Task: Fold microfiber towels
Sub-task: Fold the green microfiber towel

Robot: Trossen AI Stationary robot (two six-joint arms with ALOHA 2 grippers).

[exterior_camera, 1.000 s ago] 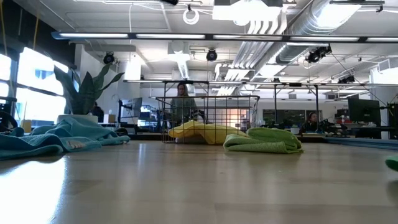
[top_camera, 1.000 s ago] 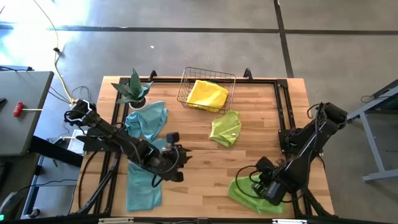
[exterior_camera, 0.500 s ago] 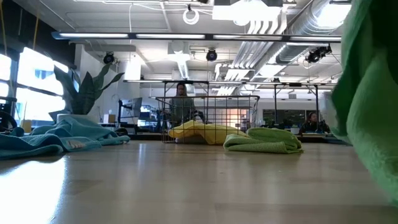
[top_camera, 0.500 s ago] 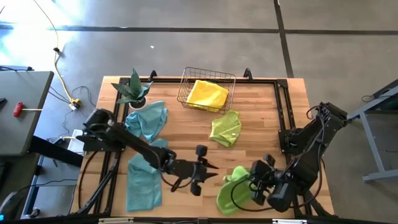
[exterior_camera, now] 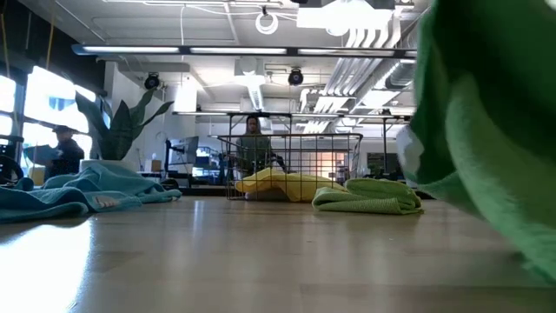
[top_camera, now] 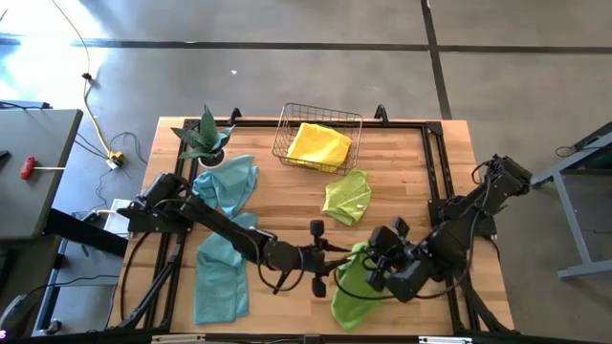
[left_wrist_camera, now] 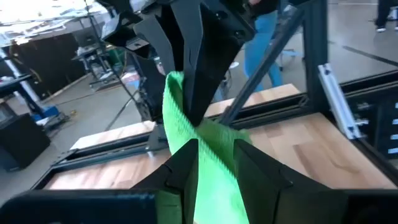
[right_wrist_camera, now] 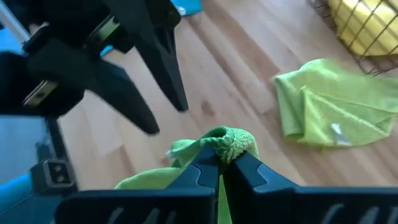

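A bright green microfiber towel [top_camera: 349,287] hangs near the table's front, right of centre, and fills the right of the low view [exterior_camera: 486,156]. My right gripper [right_wrist_camera: 221,158] is shut on its bunched top. My left gripper [left_wrist_camera: 214,149] is open and level, pointing at the hanging towel from the table's left. Its fingertips [right_wrist_camera: 177,102] stand close beside the cloth, and I cannot tell whether they touch it. Two teal towels [top_camera: 225,186] [top_camera: 220,277] lie at the left, and a lime one [top_camera: 347,198] lies mid-table. A yellow one [top_camera: 318,143] sits in the wire basket. My right gripper pinches a bunched, crumpled part [right_wrist_camera: 217,138] of the green towel between its two shut fingers; several layers are gathered there. The fingers slant down from the table's right. The towel hangs slack below them, and its lower end [top_camera: 339,315] trails toward the table's front edge.
The wire basket [top_camera: 287,129] stands at the far middle, and a spiky potted plant [top_camera: 204,139] at the far left. Bare wood lies between the lime towel and the two grippers. People show in the room beyond the table in the low view.
My right gripper has risen and gone toward the table's left, pulling the green towel up from its heap at the near right corner until it hangs. My left gripper has left the teal towel, gone toward the table's right edge, tipped level and is still moving beside the green towel.
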